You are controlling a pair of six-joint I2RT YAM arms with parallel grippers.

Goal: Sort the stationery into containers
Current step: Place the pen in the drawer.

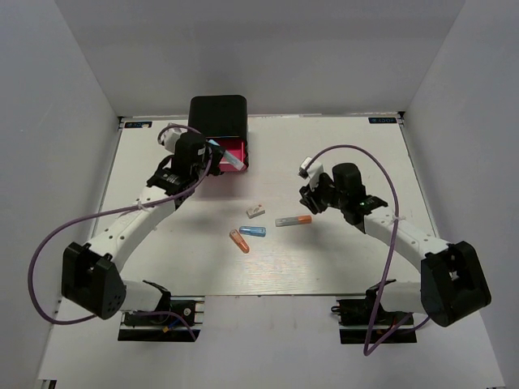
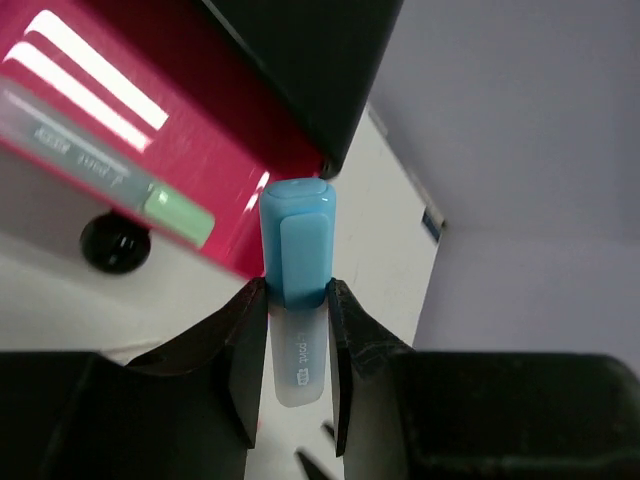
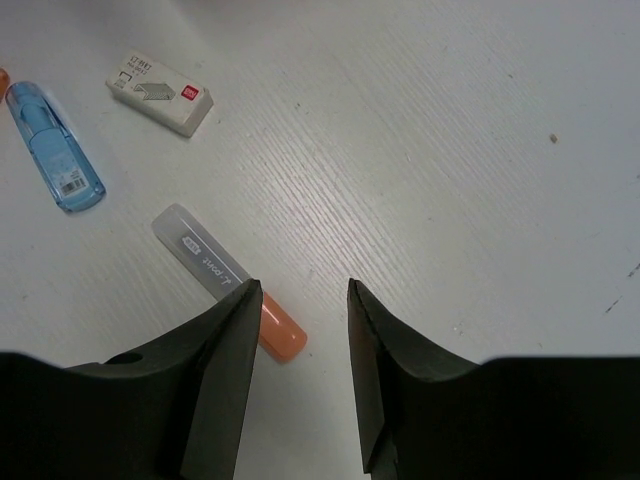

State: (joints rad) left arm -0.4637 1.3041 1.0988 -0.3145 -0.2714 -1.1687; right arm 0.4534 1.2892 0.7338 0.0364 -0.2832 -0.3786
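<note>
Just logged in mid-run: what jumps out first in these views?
The left pincer is clamped on a light blue capsule-shaped piece, held at the edge of the pulled-out pink-red drawer of the black cabinet, a little left of centre at the back of the table. Mid-table, the right pincer hangs open near a grey-and-orange capsule-shaped piece.
</note>
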